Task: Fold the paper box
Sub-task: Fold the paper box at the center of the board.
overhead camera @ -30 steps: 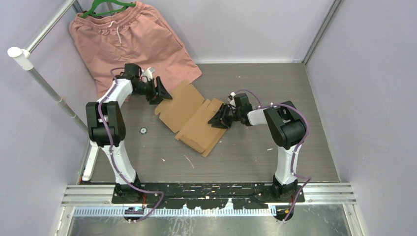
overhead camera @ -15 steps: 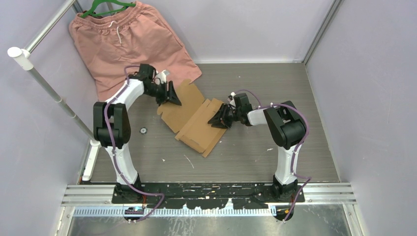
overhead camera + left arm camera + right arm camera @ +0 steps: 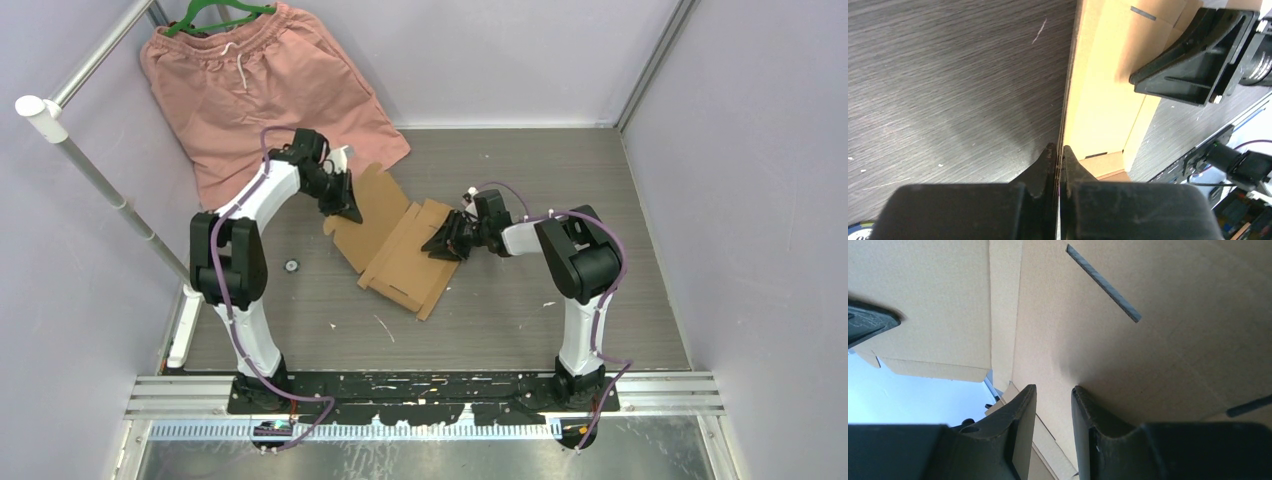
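Observation:
The paper box (image 3: 395,245) is a flat brown die-cut cardboard sheet lying mid-table, its far-left flap tilted up. My left gripper (image 3: 345,205) is at that flap; in the left wrist view its jaws (image 3: 1058,150) are shut on the thin cardboard edge (image 3: 1070,90). My right gripper (image 3: 440,243) sits at the sheet's right side, also seen from the left wrist (image 3: 1188,65). In the right wrist view its fingers (image 3: 1054,390) stand apart, tips close against the cardboard (image 3: 1148,340), with nothing clamped between them.
Salmon-pink shorts (image 3: 260,80) on a green hanger lie at the back left, just behind the left arm. A metal rail (image 3: 90,170) runs along the left wall. A small round item (image 3: 291,265) rests on the dark table (image 3: 560,180).
My left gripper has moved right onto the sheet's far-left flap and shut on its edge. The sheet has shifted slightly. The right arm has stayed put.

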Motion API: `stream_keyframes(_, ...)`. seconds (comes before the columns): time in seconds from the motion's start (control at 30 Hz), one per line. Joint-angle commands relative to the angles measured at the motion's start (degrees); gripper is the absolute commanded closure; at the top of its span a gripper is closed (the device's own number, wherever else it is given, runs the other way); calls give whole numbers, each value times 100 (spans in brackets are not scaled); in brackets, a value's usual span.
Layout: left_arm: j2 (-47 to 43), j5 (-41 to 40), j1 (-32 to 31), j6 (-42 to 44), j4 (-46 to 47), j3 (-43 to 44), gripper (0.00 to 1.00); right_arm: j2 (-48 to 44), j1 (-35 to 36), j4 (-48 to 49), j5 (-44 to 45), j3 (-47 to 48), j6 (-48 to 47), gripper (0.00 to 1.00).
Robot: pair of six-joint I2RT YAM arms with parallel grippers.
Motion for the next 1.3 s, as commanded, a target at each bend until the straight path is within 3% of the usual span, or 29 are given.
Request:
stream_keyframes(0.0,-372,-315,24,230,-208,356,100,337,35,-566,724,-137,-253,61)
stream_keyframes(0.27,-884,-1141,-311,452,-313,646,100,96,41,-205,556,-193,-110,59)
stream_keyframes(0.7,-1203,-3492,-1418,1139,-1081,1708,100,-953,68,-144,402,-338,-46,55)
stream_keyframes(1.13,-812,-4908,-2487,1837,-1594,2385,99,-942,66,162,534,-451,98,56)
stream_keyframes(1.27,-654,-5282,-2739,1957,-1708,2627,99,-778,65,582,540,-443,381,60)
